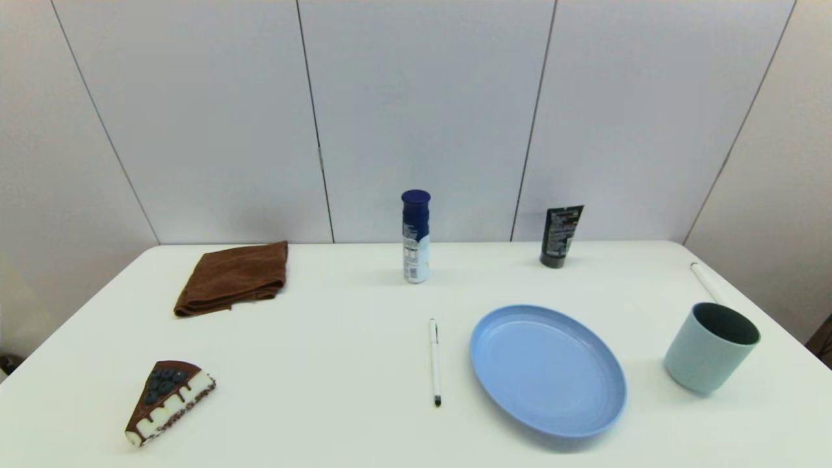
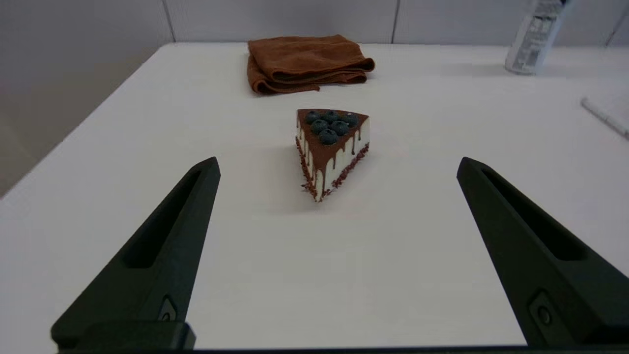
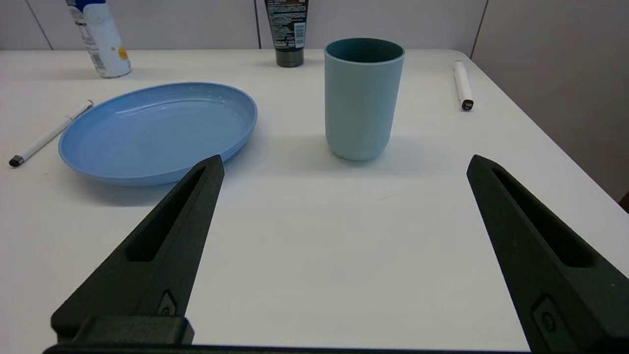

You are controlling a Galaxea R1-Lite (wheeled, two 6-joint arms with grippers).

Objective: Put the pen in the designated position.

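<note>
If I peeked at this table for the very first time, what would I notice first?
Probably the big blue plate near the front, right of the middle, with the thin white pen lying just to its left. Next, the cake slice topped with blueberries at the front left corner. Both the left end effector and the right end effector wait open, touching nothing.

The thick white marker, upper right in the right wrist view, carries "126" on its black end cap. Printing on the blue-capped bottle and black tube is unreadable.

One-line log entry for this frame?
pen: flat on table, left of plate | left gripper: open, parked | right gripper: open, parked
</note>
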